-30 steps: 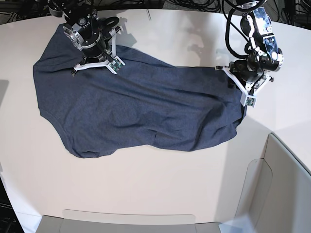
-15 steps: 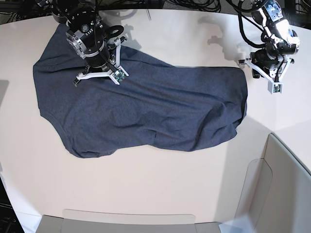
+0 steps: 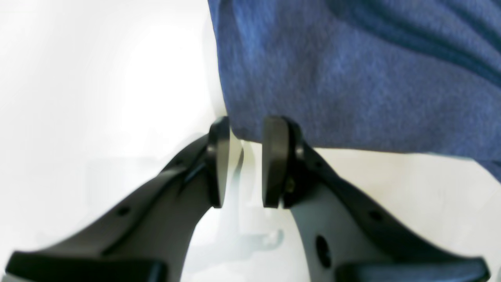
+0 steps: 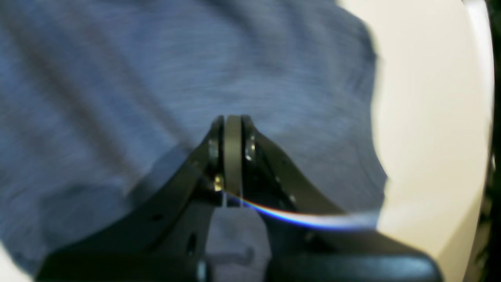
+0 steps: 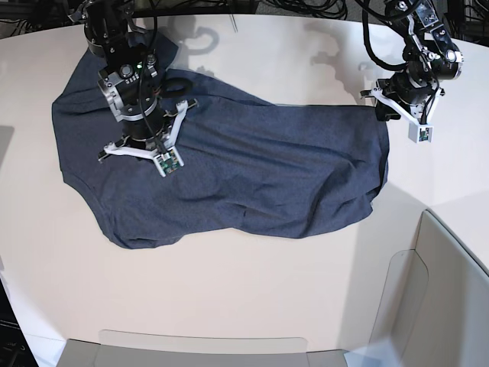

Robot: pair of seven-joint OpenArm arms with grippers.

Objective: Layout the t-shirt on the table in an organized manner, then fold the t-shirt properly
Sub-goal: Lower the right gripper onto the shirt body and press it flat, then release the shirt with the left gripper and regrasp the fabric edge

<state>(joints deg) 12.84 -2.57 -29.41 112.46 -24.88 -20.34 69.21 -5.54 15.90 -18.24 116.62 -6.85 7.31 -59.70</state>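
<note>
The dark navy t-shirt (image 5: 252, 176) lies spread across the off-white table (image 5: 252, 290), plain side up with soft wrinkles. My left gripper (image 5: 386, 107) is at the shirt's far right corner. In the left wrist view its fingers (image 3: 244, 125) stand open, with the cloth edge (image 3: 352, 78) just at their tips and bare table (image 3: 98, 78) showing in the gap. My right gripper (image 5: 139, 141) hangs over the shirt's left part. Its fingers (image 4: 233, 119) are pressed shut with nothing visible between them, above the cloth (image 4: 156, 58).
Grey translucent panels stand at the front right (image 5: 435, 290) and along the front edge (image 5: 206, 344). Black cables (image 5: 306, 8) run behind the table's far edge. Table shows beside the shirt (image 4: 422, 98).
My right arm has moved from the shirt's far left shoulder area toward the front, over the cloth. My left arm left the shirt's right edge, swung away, then came back to the far right corner.
</note>
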